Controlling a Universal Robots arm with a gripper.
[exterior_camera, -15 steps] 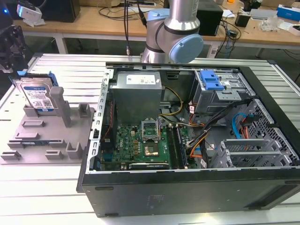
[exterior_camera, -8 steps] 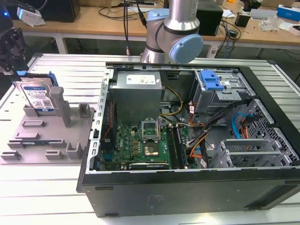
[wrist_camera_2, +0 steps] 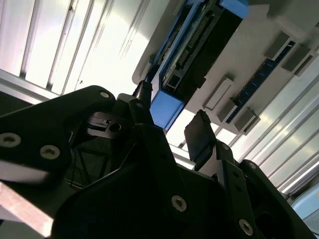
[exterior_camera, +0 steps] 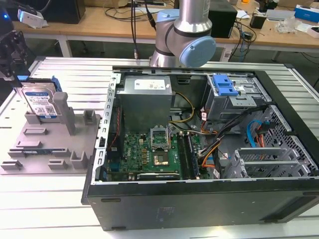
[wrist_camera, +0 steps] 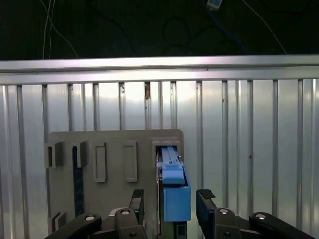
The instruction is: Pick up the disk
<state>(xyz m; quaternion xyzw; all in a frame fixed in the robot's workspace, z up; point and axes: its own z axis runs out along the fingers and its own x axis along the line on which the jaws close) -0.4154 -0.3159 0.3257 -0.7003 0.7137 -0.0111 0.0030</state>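
The disk [exterior_camera: 40,103] stands on edge in a slot of the grey fixture [exterior_camera: 50,144], at the exterior view's left; it is silver with a white-and-blue label and blue frame edges. My gripper [exterior_camera: 12,67] hangs just above it and slightly further to that view's left. In the first wrist view the gripper [wrist_camera: 172,201] is open, one black finger [wrist_camera: 137,201] on each side of the disk's blue end [wrist_camera: 175,198], with gaps between. In the second wrist view the gripper [wrist_camera_2: 172,112] frames the same blue end [wrist_camera_2: 166,108] of the disk, whose dark connector edge runs beyond.
An open computer case [exterior_camera: 199,199] fills the middle and the exterior view's right, holding a motherboard [exterior_camera: 149,154], cables and a blue drive-bay bracket [exterior_camera: 224,85]. The arm's base [exterior_camera: 187,30] rises behind it. The fixture has posts [exterior_camera: 66,113] beside the disk. Ribbed metal tabletop [exterior_camera: 50,204] surrounds everything.
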